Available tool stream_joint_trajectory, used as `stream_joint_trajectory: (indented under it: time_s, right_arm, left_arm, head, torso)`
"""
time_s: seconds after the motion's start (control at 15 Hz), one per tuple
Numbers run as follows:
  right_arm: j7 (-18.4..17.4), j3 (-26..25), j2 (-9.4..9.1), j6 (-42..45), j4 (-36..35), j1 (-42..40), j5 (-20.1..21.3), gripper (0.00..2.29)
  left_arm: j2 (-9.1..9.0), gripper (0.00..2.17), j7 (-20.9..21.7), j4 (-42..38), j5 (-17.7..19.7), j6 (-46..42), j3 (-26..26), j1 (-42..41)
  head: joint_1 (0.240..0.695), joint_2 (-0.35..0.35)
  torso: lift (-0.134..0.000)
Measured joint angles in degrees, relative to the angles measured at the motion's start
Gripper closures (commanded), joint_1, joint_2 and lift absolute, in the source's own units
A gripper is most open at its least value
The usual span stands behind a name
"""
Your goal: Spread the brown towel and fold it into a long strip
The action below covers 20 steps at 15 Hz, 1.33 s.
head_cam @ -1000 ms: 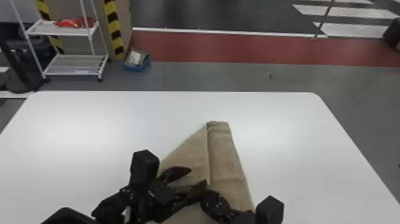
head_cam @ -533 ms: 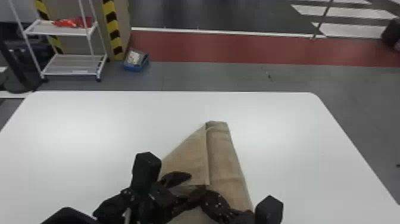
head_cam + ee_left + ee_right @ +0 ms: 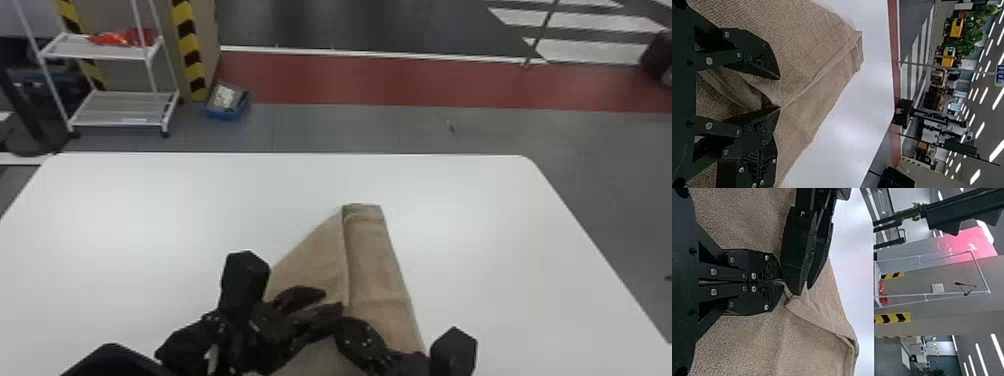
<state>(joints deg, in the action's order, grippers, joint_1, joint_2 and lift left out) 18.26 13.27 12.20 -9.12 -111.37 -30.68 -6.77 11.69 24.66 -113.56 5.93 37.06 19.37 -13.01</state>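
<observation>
The brown towel [image 3: 375,270] lies partly folded in the head view, a folded band down its right side and a slanting left edge. My left gripper [image 3: 332,300] is over its near middle, and my right gripper [image 3: 361,342] is close beside it. In the left wrist view, my left gripper [image 3: 779,94] stands open, with raised towel folds [image 3: 738,92] between its fingers. In the right wrist view, my right gripper [image 3: 775,282] is shut on a pinched towel edge [image 3: 789,295], right by the left gripper's fingers [image 3: 797,262]. The arms hide the towel's near part.
The white table [image 3: 150,210] extends around the towel on its far, left and right sides. Beyond it on the floor stand a white wheeled rack [image 3: 120,107] and a blue box [image 3: 227,105].
My left gripper's fingers have drawn slightly nearer each other over the towel, with the wrist shifting a little. My right gripper and the towel's far end look nearly unchanged.
</observation>
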Motion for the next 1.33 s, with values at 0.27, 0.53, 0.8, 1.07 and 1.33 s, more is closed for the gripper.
stream_joint_trajectory:
  time_s: [0.27,0.53,0.8,1.07,1.33]
  right_arm:
    - [0.1,0.0,-0.07,0.0,0.6,0.3,0.0,1.48]
    - [0.1,-0.1,-0.04,0.9,1.1,0.4,-0.5,1.48]
    - [0.1,-0.5,-0.03,1.7,1.2,0.4,-0.8,1.48]
    - [0.7,-2.5,-0.08,1.5,0.3,0.9,-1.2,1.48]
    - [2.0,-9.6,-0.09,-2.1,-1.8,3.3,-4.6,1.48]
  left_arm:
    - [0.01,0.73,-2.0,-0.1,0.2,-2.1,-0.4,-0.1]
    - [-0.02,1.63,-3.8,-0.1,0.5,-5.3,-1.6,-0.1]
    - [-0.02,1.66,-5.1,-0.2,0.7,-5.9,-2.1,-0.1]
    - [0.0,1.66,-10.9,-0.8,1.8,-9.4,-4.0,-0.8]
    - [0.56,1.66,-19.3,-6.0,3.1,-17.0,-8.0,-4.0]
  head:
    - [0.695,-0.085]
    - [0.695,-0.068]
    - [0.695,-0.059]
    - [0.695,-0.037]
    - [0.695,-0.034]
  torso:
    - [-0.123]
    - [-0.123]
    - [-0.123]
    - [-0.123]
    - [-0.123]
